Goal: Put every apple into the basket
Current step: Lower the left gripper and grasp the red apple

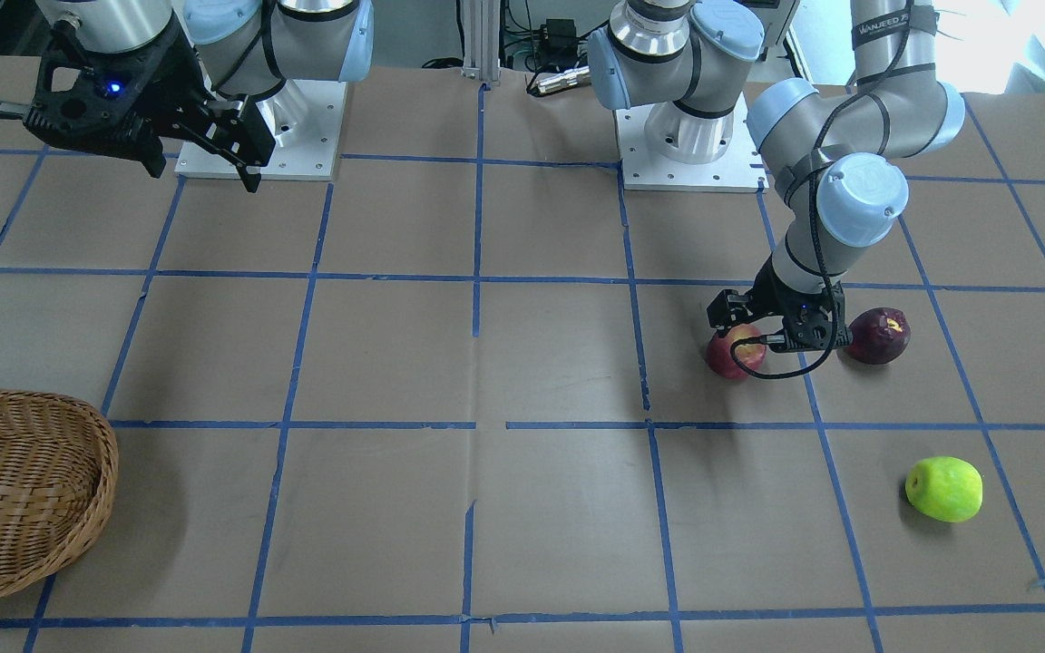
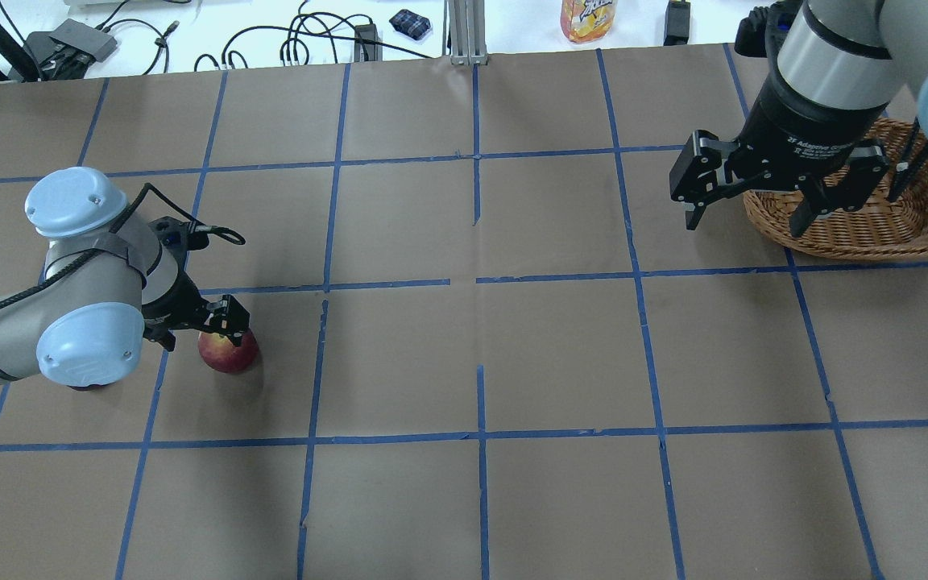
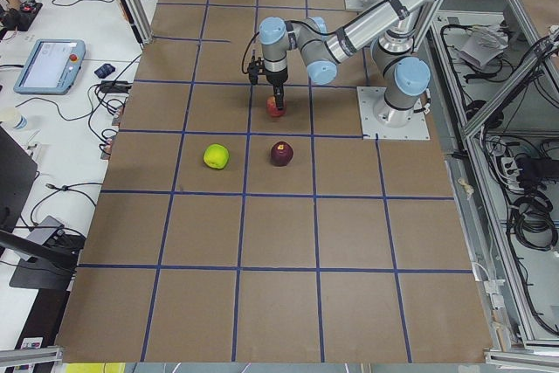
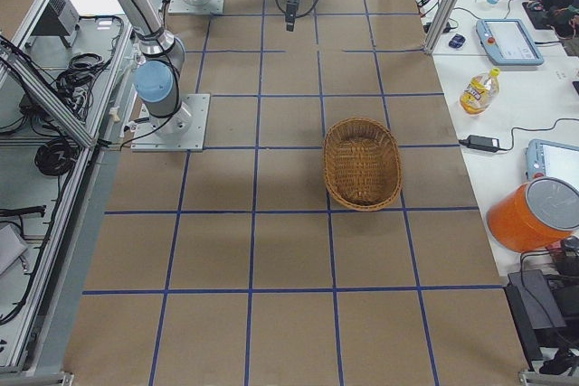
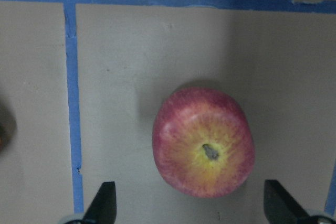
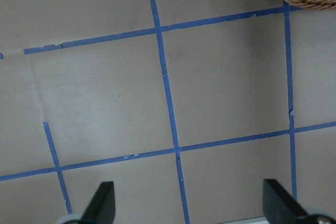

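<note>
Red apple (image 1: 729, 354) rests on the bench (image 1: 522, 363) right of centre, below the left tool (image 5: 191, 205), whose fingers are spread wide and not touching it. Maroon apple (image 1: 881, 336) lies near; green apple (image 1: 943, 489) lower right. Wicker basket (image 1: 98, 472) sits lower left. Right tool (image 2: 746, 223) hangs released.

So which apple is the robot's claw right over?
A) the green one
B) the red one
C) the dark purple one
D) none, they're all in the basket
B: in the left wrist view the left gripper, jaws wide open, is right above the red apple and does not touch it.
</note>
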Robot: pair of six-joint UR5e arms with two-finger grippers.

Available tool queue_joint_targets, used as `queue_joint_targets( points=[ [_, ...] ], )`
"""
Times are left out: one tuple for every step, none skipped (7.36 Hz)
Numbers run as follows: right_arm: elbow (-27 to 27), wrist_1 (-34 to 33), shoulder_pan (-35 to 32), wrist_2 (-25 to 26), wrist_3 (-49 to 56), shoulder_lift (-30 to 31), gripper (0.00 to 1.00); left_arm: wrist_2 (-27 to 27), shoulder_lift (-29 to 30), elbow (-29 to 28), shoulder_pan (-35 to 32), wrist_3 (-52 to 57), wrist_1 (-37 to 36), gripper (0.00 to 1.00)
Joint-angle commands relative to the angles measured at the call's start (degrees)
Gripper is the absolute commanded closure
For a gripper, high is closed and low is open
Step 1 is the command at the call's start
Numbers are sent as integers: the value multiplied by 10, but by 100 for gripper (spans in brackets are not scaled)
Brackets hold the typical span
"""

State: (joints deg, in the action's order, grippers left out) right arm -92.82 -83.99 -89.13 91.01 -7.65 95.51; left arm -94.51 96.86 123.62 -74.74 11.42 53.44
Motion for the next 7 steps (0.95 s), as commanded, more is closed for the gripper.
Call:
queue_joint_targets(
  points=[
    [-1, 1, -1, 0, 0, 0, 0, 4, 17, 1, -1, 0, -25, 0],
    [0, 1, -1, 0, 0, 0, 0, 46, 24, 1, -2, -1, -25, 0],
    [-1, 1, 0, 0, 0, 0, 0, 52, 33, 1, 1, 4, -34, 0],
    [-1, 1, -1, 0, 0, 0, 0, 54, 42, 2, 1, -8, -36, 0],
    [-1, 1, -1, 0, 0, 0, 0, 50, 42, 4, 1, -5, -35, 0],
    [-1, 1, -1, 0, 0, 0, 0, 50, 49, 7, 2, -6, -43, 13],
    [-1, 1, -1, 0, 1, 0, 0, 47, 45, 10, 0, -13, -82, 99]
  ],
)
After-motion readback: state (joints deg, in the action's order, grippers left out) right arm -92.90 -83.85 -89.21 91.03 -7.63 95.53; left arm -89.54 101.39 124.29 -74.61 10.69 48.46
